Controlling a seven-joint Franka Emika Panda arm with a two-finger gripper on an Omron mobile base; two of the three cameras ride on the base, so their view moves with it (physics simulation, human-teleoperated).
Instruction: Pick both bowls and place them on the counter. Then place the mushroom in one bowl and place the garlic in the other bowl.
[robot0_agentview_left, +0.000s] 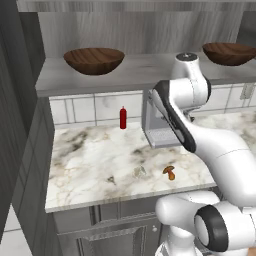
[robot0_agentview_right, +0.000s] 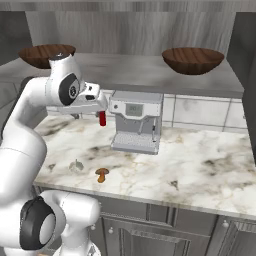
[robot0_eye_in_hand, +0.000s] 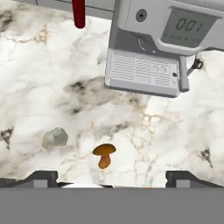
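nothing between open fingertips (robot0_eye_in_hand: 42, 177)

You have two wooden bowls on the grey shelf (robot0_agentview_right: 145, 75): left bowl (robot0_agentview_right: 42, 54) partly behind the arm (robot0_agentview_right: 30, 130), right bowl (robot0_agentview_right: 193, 60) near the shelf's right end. Below, on the marble counter (robot0_agentview_right: 210, 165), your coffee machine (robot0_agentview_right: 136, 121) stands by the tiled wall, a red bottle (robot0_agentview_right: 102, 118) just left of it. The mushroom (robot0_agentview_right: 102, 174) lies near the front edge, the garlic (robot0_agentview_right: 76, 165) close on its left
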